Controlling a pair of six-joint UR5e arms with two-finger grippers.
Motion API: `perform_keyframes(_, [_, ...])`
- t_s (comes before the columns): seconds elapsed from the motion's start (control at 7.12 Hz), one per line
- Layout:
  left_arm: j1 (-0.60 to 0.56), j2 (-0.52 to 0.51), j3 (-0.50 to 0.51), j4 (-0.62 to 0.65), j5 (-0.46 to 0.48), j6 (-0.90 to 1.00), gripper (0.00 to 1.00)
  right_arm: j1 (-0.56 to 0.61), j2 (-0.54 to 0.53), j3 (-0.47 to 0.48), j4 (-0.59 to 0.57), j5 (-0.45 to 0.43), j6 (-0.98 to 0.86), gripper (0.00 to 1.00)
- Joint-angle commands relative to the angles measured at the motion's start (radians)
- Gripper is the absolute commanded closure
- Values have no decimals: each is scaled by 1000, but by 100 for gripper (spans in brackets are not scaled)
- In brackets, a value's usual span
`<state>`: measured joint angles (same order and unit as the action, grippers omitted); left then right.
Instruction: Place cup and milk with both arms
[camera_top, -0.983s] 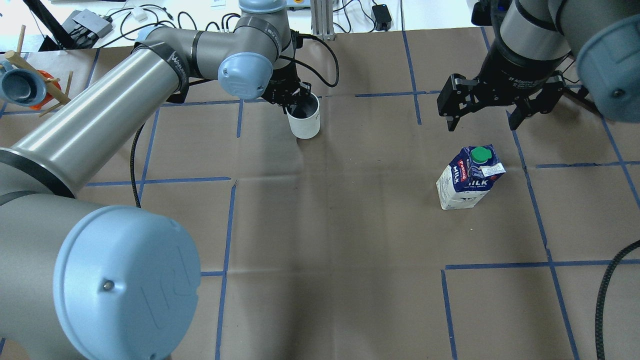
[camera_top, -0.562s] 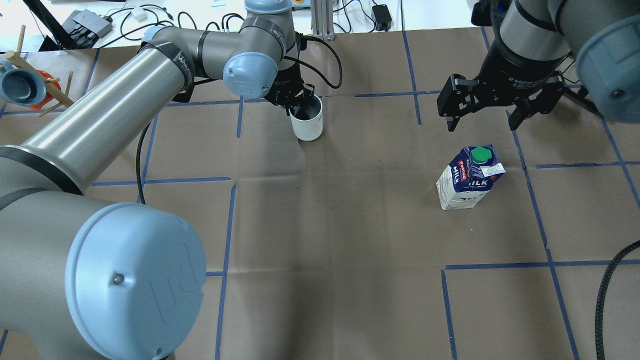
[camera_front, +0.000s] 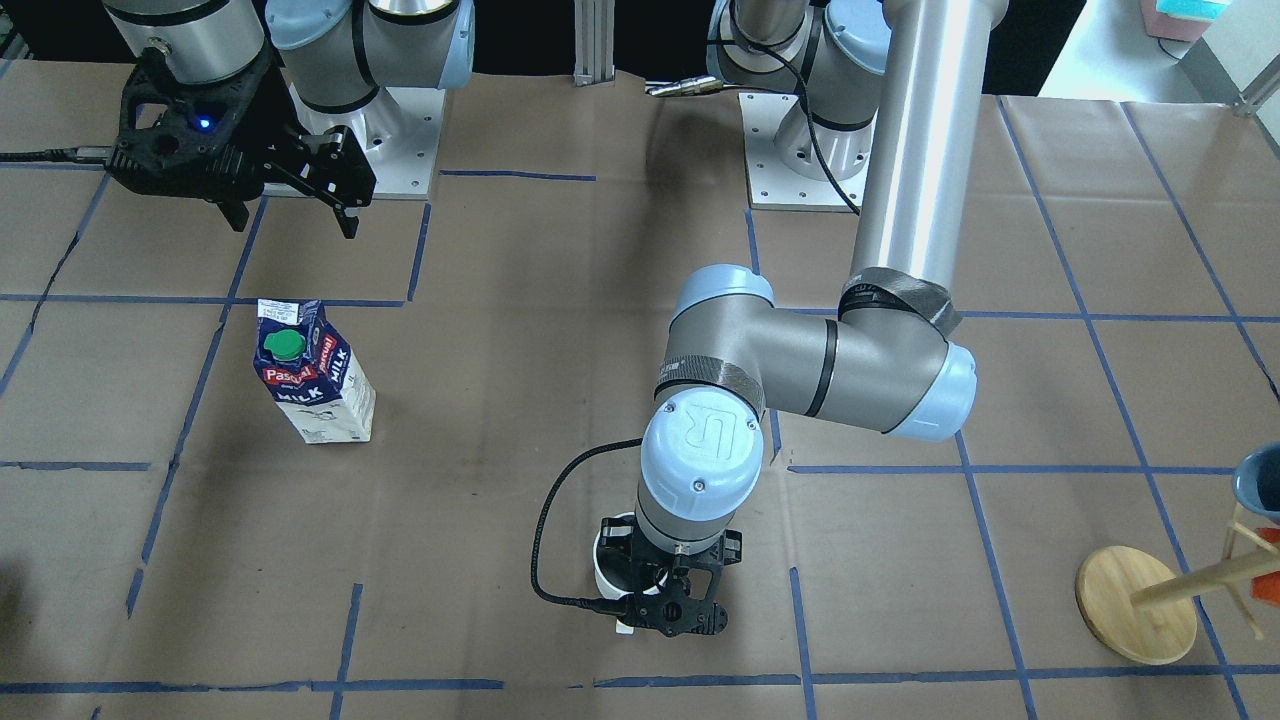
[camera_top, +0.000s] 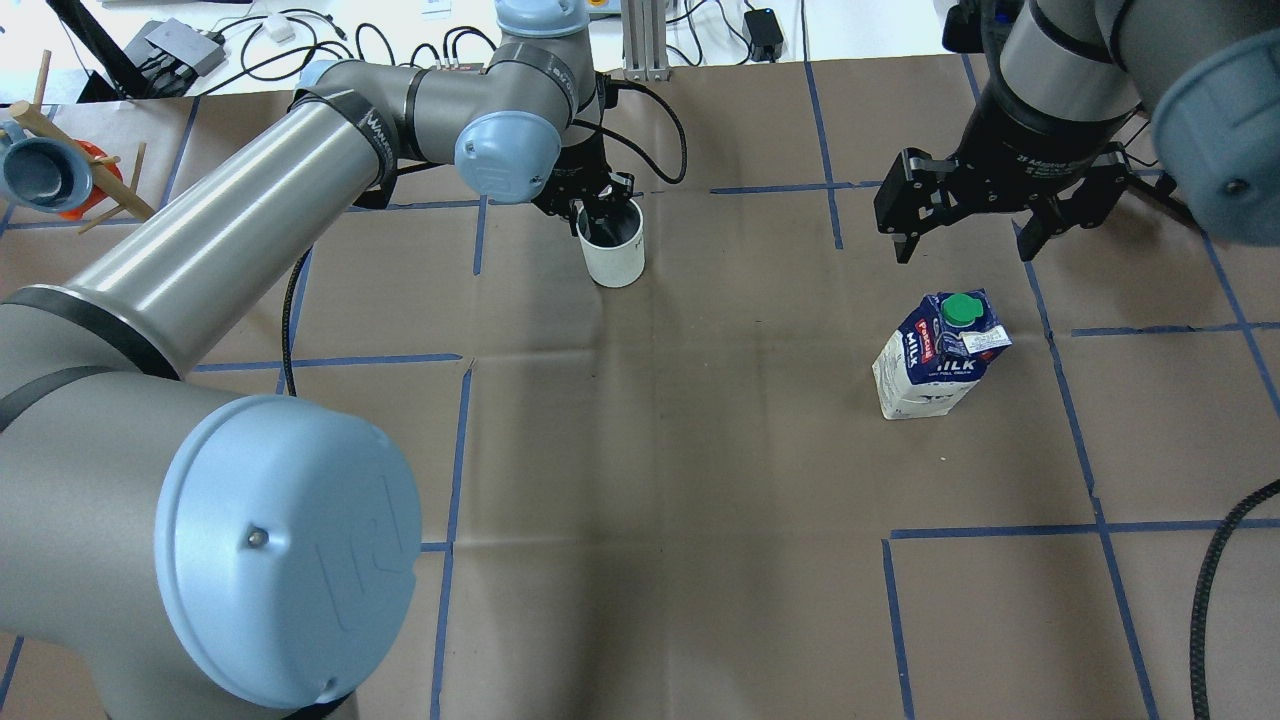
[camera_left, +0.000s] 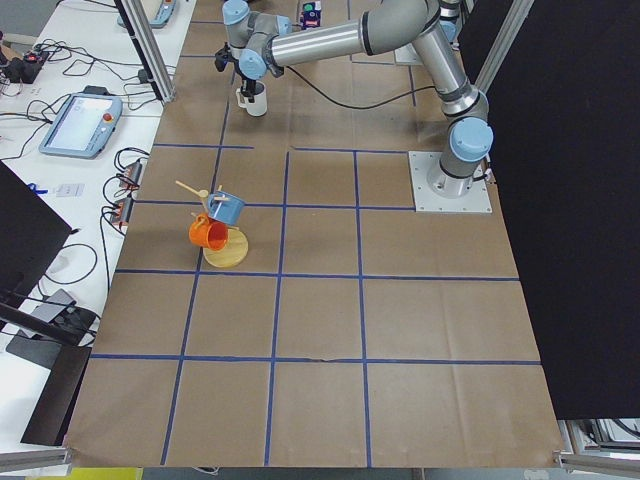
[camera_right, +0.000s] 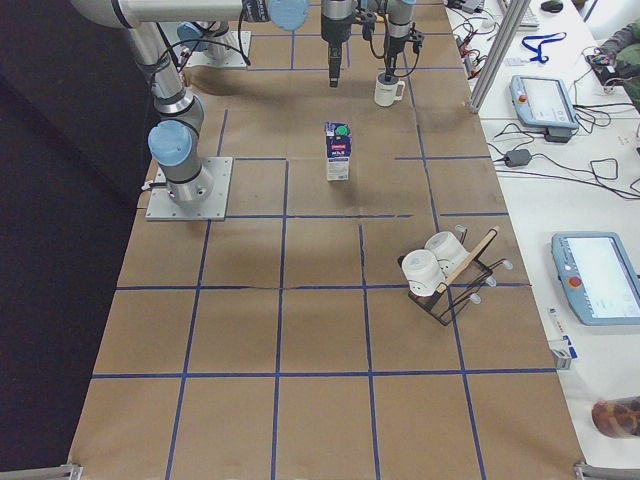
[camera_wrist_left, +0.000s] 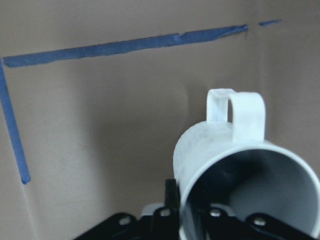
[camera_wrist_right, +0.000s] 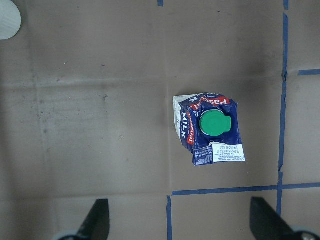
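Pinching cup (camera_top: 613, 262) rim w/ left hand (camera_top: 598, 214)

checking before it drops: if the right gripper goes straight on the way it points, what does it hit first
Probably the milk: it sits nearly centred ahead of the open right gripper. Depth is unclear, so it could reach the table beside it instead.

I see a white cup (camera_top: 613, 262), grey inside; a dark blue and white milk carton (camera_top: 930, 372) with green cap (camera_top: 962, 309) and red label (camera_front: 282, 376); brown table paper (camera_top: 680, 450) gridded in blue tape (camera_top: 1000, 531).
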<state>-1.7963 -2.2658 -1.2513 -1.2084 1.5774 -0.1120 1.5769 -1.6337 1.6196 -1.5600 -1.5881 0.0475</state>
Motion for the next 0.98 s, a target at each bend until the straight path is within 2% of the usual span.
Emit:
perform_keyframes(0.0, [2,11,4,1,0,0,13,0,0,0,0,0,0,0])
perform_keyframes(0.14, [2,37,4,-3,1,0,1,0,0,0,0,0,-1,0])
perform_keyframes(0.28, [6,107,-5,-38,1,0,0,0,0,0,0,2,0,0])
perform_keyframes(0.56, [3,342,-11,-329,4,0,0,-9,2,-1,-8,0,-21,0])
perform_keyframes(0.7, [5,473,-54,-450,3,0,0,-41,2,-3,-6,-3,-78,0])
perform_keyframes(0.84, [12,617,-154,-476,3,14,0,-87,0,-6,0,-7,-102,0])
